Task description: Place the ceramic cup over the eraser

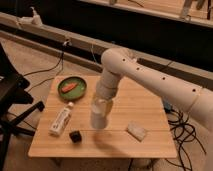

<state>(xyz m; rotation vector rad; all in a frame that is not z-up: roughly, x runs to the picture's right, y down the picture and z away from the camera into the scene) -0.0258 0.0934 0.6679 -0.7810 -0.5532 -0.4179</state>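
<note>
The white ceramic cup hangs from my gripper, which is shut on its upper part, well above the wooden table near the middle. The white arm reaches down to it from the right. The eraser, a small black cube, sits on the table near the front edge, to the left of and in front of the cup, apart from it.
A flat white printed tube lies to the left of the cup. A green plate with an orange item stands at the back left. A pale rectangular block lies front right. A black chair stands to the left, cables to the right.
</note>
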